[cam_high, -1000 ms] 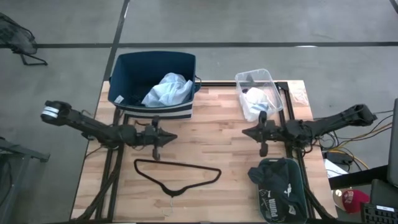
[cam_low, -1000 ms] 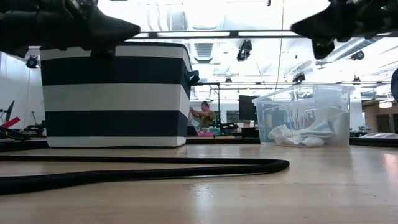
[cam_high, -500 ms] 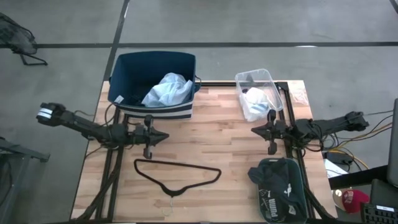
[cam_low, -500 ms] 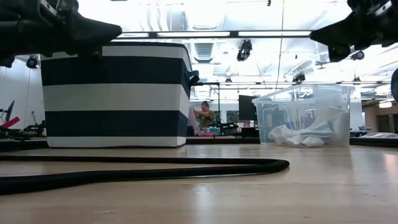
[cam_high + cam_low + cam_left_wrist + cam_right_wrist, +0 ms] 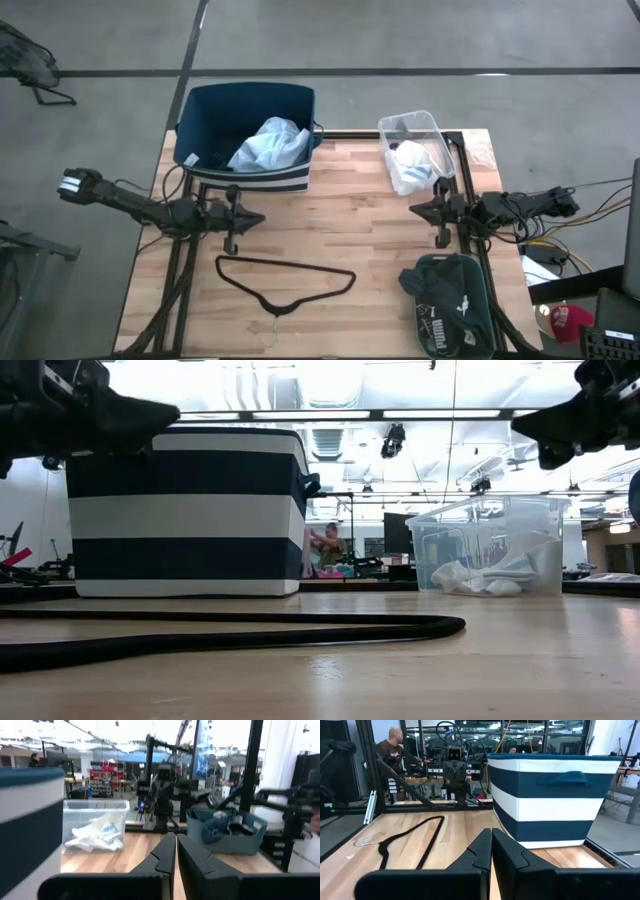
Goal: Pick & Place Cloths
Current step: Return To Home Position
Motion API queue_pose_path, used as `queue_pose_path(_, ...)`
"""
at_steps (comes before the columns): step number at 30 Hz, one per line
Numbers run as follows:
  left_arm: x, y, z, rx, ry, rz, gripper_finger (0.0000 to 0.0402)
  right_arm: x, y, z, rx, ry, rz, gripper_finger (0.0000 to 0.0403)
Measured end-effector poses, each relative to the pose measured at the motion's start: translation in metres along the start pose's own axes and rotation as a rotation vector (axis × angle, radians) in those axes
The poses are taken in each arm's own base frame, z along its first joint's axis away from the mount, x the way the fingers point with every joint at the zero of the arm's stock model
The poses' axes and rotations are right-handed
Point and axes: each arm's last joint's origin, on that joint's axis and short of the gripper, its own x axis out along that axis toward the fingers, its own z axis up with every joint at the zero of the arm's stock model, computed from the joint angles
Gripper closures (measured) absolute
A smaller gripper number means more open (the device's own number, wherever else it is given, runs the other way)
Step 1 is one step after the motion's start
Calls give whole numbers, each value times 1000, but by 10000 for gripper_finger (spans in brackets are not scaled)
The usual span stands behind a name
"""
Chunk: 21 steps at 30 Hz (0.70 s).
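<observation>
Left pincer [image 5: 260, 217], right pincer [image 5: 413, 210] — both closed, empty

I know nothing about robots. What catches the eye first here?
The navy striped bin stands out at upper left in the high view, a pale-blue shirt heaped inside, with the clear bin of white pieces at upper right. Below them the left arm and right arm hover facing each other, jaws shut, a black hanger lying nearby.

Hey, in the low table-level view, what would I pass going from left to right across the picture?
First the navy-and-white striped fabric bin → a person far off in the room behind → the clear plastic bin with white cloths lying in it.
</observation>
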Motion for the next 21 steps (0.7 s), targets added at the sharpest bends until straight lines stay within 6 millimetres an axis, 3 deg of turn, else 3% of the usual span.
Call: queue_pose_path(21, -25, 7, 5, -13, 32, 12, 378, -2, 0, -6, -69, 48, 13, 394)
